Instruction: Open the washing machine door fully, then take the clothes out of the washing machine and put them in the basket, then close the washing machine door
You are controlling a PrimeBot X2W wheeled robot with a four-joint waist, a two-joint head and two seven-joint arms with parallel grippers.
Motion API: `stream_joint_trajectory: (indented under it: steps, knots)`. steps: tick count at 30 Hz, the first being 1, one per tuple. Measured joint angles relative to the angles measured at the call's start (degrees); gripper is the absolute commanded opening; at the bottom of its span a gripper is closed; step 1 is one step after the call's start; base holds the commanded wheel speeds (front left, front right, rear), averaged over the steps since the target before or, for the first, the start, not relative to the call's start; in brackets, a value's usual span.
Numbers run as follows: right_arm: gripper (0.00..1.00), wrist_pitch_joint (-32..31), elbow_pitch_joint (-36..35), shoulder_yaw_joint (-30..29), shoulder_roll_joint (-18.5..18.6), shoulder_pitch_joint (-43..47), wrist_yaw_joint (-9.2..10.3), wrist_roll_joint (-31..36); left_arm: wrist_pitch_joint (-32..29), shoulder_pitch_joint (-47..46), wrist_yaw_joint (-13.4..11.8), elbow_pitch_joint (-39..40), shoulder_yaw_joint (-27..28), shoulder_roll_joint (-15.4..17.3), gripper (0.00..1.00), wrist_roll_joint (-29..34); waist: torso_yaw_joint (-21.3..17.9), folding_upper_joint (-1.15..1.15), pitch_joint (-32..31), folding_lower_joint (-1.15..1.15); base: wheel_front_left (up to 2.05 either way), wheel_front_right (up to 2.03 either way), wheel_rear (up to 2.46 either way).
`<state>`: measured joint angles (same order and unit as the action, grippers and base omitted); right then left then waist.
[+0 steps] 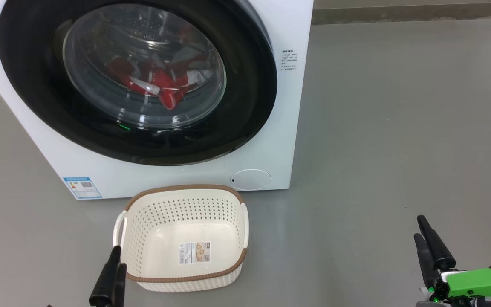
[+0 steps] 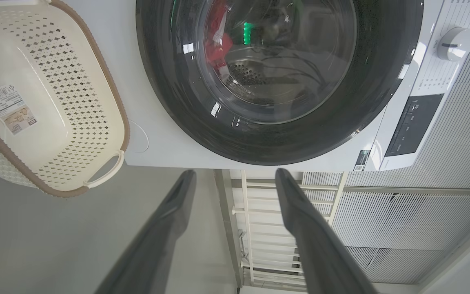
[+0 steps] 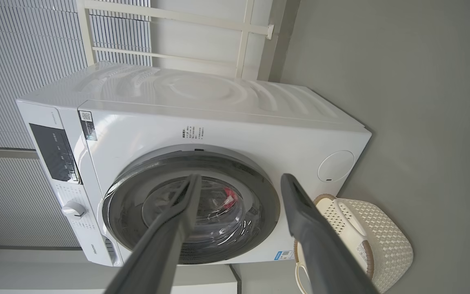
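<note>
The white washing machine [image 1: 290,106] stands on the floor ahead. The washing machine door [image 1: 28,85], black-rimmed with a glass bowl, lies close against its front. A thin grey band shows along one edge of the door [image 3: 194,157]; whether it is latched I cannot tell. Behind the glass lie the red clothes [image 1: 164,87] with white trim. In front of the machine sits the basket [image 1: 186,188], nothing in it but a paper label. My left gripper [image 1: 118,258] hangs open by the basket's left handle. My right gripper [image 1: 419,227] is open over bare floor at the right. Spread fingers show in both wrist views [image 2: 235,173] [image 3: 241,177].
Grey floor [image 1: 399,128] stretches wide to the right of the machine. A round flap [image 1: 250,179] and a blue label [image 1: 82,187] mark the machine's lower front. A dial [image 2: 455,43] and dark panel [image 2: 412,124] sit above the door. A white railing [image 2: 255,228] stands behind.
</note>
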<state>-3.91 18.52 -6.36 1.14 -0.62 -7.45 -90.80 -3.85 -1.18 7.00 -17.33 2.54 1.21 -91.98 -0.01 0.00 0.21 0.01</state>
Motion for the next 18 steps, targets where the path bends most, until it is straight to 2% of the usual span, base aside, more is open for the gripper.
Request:
stream_joint_trajectory:
  steps: [7, 18]
  knots:
    - [1.00, 1.49, -0.22, 0.74, 0.47, -0.03, 0.00, 3.13, 1.29, -0.04, 0.00, 0.87, -0.74, 0.27, 1.00, 2.86, -0.03, 0.00, 0.02, 0.00, 0.00, 0.00, 0.00]
    - [1.00, 3.47, -2.37, 0.89, 0.71, -0.21, 0.00, 13.02, 3.30, -0.55, 0.00, 4.00, -0.51, 0.23, 1.00, 13.28, -0.05, 0.00, 0.04, 0.00, 0.00, 0.00, 0.00]
